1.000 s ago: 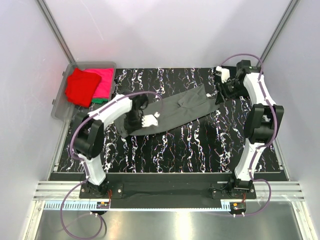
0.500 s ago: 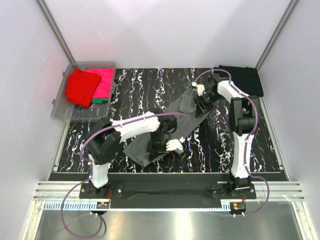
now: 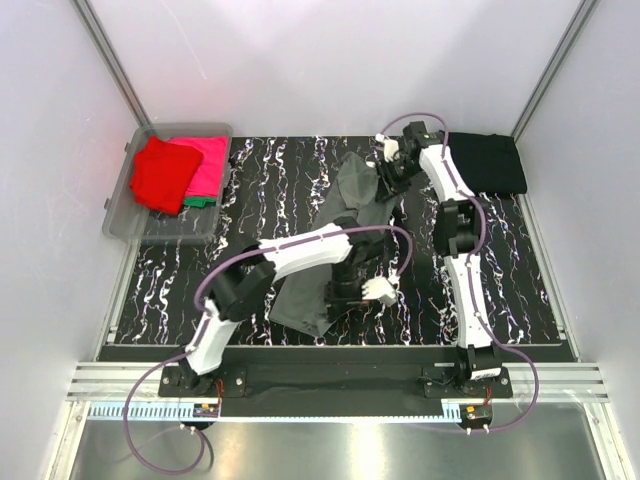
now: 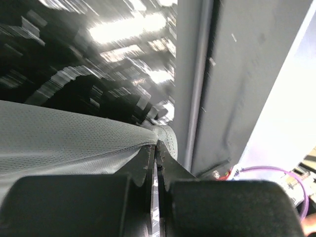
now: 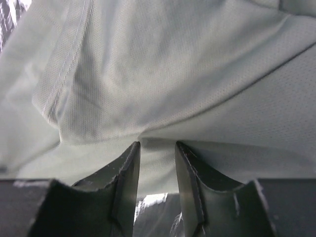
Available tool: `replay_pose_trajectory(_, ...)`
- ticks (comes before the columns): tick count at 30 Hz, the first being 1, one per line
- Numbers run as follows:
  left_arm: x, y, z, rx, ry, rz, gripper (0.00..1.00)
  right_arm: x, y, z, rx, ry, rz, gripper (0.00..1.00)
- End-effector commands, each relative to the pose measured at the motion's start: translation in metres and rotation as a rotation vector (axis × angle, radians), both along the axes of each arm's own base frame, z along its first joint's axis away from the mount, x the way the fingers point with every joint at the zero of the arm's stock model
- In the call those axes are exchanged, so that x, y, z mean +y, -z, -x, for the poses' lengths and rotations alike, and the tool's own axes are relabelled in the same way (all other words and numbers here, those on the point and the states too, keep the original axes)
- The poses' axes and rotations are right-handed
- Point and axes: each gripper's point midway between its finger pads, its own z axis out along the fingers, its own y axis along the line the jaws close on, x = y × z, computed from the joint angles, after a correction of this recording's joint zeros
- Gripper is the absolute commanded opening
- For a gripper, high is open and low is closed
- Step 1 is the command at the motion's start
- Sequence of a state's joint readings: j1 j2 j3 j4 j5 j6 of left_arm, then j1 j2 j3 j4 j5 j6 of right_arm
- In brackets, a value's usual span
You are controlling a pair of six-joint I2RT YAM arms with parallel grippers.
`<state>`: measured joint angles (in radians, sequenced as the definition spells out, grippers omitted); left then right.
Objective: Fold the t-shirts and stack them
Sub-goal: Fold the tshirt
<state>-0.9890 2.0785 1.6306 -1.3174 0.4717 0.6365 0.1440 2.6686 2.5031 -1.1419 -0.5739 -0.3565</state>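
At ten o'clock on the marbled table (image 3: pixel 250 170) sits a clear bin (image 3: pixel 118 215); inside it lies a red t-shirt (image 3: pixel 160 175) on the left, a pink t-shirt (image 3: pixel 208 160) just beside it toward the right, and a green t-shirt (image 3: pixel 203 202) showing only as a strip at the bin's near edge. Near the middle, toward six o'clock, the left gripper (image 3: pixel 345 292) is clamped tight on the near end of the dark grey t-shirt (image 3: pixel 352 190); the left wrist view shows its fingers (image 4: pixel 140 165) pressed together with a hem of grey cloth pinched between them. The dark grey t-shirt runs as a long band from that grip up toward twelve o'clock, its near end spread mostly smooth on the table. At twelve o'clock the right gripper (image 3: pixel 385 172) is down at the far end; its fingers (image 5: pixel 126 173) stand partly open over the grey cloth, not pinching it. At one o'clock, well apart from the bin, a black t-shirt (image 3: pixel 490 165) lies folded flat.
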Motion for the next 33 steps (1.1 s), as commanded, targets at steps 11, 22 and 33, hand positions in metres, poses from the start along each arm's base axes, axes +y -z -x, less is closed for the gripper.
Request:
replay_pose_trajectory(11,-0.114,-0.037,-0.028,0.062,-0.1,0.25,0.24,0.025,-0.019,-0.043,-0.242,-0.042,0.137,0.54)
replay_pose_trajectory(22,-0.091,-0.109,-0.067,-0.151,-0.091,0.374,0.46,0.007,-0.127,-0.013,-0.328,0.003,0.117,0.56)
replay_pose_trajectory(33,-0.016,-0.009,-0.088,-0.082,-0.198,0.161,0.29,0.012,-0.076,0.032,-0.133,-0.006,0.125,0.54)
